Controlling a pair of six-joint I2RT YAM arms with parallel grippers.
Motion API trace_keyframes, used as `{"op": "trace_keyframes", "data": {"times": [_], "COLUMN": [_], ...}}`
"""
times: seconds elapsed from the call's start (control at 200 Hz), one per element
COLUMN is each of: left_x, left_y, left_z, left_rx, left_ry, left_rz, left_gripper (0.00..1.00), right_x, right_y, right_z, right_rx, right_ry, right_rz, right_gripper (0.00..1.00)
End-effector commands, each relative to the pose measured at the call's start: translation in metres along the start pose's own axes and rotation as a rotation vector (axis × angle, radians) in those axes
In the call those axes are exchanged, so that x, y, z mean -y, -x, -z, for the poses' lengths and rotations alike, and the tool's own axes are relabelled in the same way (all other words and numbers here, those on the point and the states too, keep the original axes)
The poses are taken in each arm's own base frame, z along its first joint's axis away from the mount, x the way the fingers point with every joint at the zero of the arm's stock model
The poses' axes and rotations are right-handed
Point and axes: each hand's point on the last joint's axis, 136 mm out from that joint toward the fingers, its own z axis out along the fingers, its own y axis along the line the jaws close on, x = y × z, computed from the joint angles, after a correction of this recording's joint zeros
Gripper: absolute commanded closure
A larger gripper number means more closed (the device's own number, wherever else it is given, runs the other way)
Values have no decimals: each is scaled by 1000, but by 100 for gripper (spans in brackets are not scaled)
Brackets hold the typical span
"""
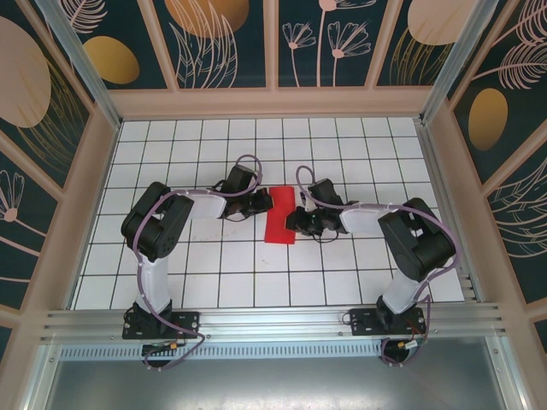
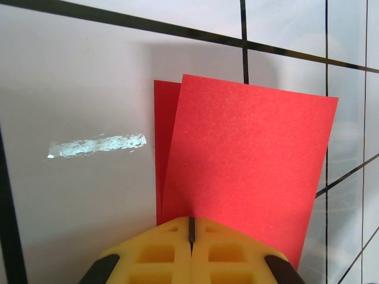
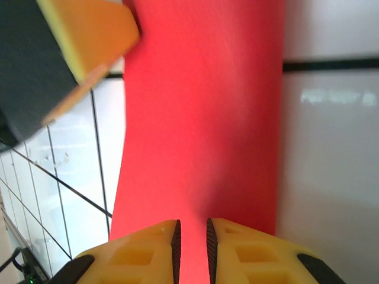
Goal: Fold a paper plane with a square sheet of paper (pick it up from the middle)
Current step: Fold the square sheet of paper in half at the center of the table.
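Between the two tools on the gridded tabletop (image 1: 214,273), the square sheet of paper (image 1: 279,214) lies folded in half, layers slightly askew. That looks like one fold made, with nose and wings all left. The left tool (image 1: 265,203) is shut tight at the paper's left edge; whether it pinches a layer is unclear. The right tool (image 1: 295,224), partly open, sits over the paper's right edge.

We find the sheet of paper (image 1: 279,215) lying on the counter (image 1: 342,145) between the two tools. The left tool (image 1: 261,203) meets its left edge, the right tool (image 1: 295,222) its right edge. Its upper layer overlaps a lower one.
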Motion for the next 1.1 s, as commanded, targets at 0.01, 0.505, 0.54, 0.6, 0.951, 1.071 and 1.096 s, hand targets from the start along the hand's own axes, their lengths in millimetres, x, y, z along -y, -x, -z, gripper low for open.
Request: {"op": "trace_keyframes", "data": {"times": [0.01, 0.505, 0.54, 0.6, 0.951, 1.071, 1.096], "left_x": [-69, -69, -69, -68, -67, -66, -66], "left_y": [-30, -30, -30, -30, -30, -30, -29], "left_z": [-14, -14, -14, -14, -13, -12, -11], "left_rx": [-59, -51, -50, -51, -53, -55, -53], "left_ry": [228, 225, 223, 222, 218, 216, 216], "left_rz": [49, 58, 59, 59, 51, 48, 45], "left_gripper": [100, 100, 100, 100, 100, 100, 100], "right_x": [1, -1, 4, 12, -18, -40, -42], "right_y": [-20, -41, -44, -50, -18, 14, 20], "right_z": [1, 10, 8, 4, 21, 37, 38], "right_rx": [-36, -38, -47, -62, 22, 105, 118], "right_ry": [7, -23, -34, -56, -8, 51, 55], "right_rz": [-24, -37, -46, -66, -16, 18, 23], "right_gripper": [77, 81, 81, 83, 83, 82, 81]}}
